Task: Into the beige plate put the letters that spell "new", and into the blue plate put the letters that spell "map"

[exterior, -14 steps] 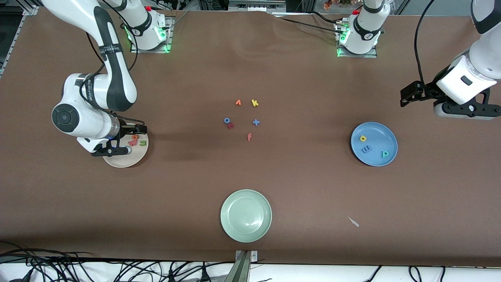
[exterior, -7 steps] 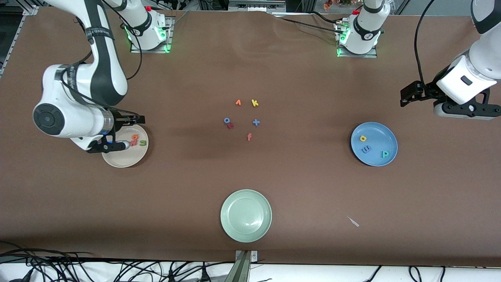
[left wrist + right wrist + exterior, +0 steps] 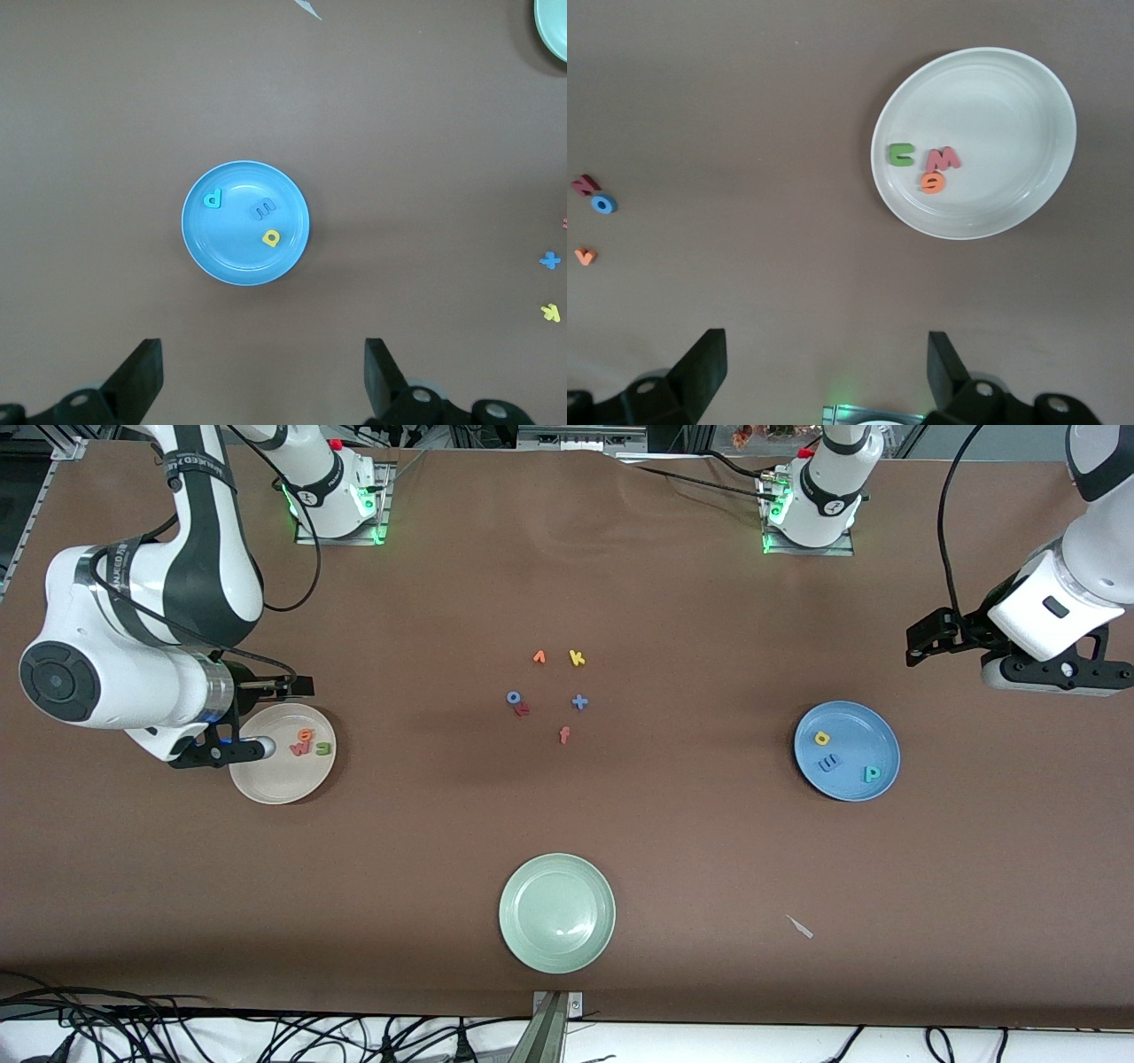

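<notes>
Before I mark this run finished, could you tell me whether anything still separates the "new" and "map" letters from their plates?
Nothing visible does: the "new" letters already lie in the beige plate, and the "map" letters lie in the blue plate.

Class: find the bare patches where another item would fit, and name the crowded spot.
Bare cloth lies between the beige plate and the loose letters, and between those letters and the blue plate. The pale green plate holds nothing. The loose-letter cluster at mid-table is the crowded spot.
</notes>
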`<state>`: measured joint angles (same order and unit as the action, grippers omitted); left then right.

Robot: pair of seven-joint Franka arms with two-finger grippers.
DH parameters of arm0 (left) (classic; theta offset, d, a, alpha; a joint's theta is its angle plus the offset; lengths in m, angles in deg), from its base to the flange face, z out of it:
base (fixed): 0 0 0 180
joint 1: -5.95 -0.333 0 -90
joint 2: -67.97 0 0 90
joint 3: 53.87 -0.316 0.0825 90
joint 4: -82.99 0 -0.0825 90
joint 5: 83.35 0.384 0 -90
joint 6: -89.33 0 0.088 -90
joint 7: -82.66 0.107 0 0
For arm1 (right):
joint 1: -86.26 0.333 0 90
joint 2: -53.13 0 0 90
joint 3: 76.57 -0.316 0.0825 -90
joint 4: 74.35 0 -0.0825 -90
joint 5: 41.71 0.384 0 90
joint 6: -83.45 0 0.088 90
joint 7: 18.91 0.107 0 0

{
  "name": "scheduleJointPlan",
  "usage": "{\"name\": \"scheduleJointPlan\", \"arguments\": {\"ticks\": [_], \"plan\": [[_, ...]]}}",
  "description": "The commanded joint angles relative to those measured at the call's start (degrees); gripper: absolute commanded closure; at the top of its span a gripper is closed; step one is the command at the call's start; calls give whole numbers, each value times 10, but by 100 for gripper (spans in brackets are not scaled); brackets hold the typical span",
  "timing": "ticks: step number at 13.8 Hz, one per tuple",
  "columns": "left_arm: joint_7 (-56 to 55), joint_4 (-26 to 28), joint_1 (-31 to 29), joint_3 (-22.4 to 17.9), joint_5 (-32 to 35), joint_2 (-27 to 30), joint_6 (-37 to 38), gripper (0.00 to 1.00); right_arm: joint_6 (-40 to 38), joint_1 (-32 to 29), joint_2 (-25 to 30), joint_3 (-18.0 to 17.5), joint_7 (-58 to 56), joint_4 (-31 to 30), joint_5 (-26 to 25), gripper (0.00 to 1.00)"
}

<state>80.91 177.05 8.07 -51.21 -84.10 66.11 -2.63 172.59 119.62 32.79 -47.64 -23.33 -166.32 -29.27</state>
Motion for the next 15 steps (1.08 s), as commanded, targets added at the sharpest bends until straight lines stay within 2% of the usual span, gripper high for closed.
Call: {"name": "scheduleJointPlan", "arguments": {"ticks": [1, 2, 3, 4, 9, 12, 15], "plan": [[-5, -5, 3, 1, 17, 6, 10, 0, -10, -101, 36, -111, 2, 2, -35, 0], [-5, -5, 3, 1, 17, 6, 10, 0, -9, -151, 46, -168, 3, 2, -61, 0], [-5, -5, 3, 1, 17, 6, 10, 0, -8, -181, 55, -204, 3, 2, -79, 0], [-5, -4, 3, 1, 17, 6, 10, 0, -5, -195, 63, -215, 2, 0, -83, 0], [-5, -5, 3, 1, 17, 6, 10, 0, 20, -216, 125, -215, -2, -6, -85, 0], [-5, -5, 3, 1, 17, 5, 10, 0, 19, -225, 161, -215, -5, -5, -128, 0], [-5, -4, 3, 1, 17, 6, 10, 0, 7, -243, 171, -215, -2, -8, -125, 0]]}}
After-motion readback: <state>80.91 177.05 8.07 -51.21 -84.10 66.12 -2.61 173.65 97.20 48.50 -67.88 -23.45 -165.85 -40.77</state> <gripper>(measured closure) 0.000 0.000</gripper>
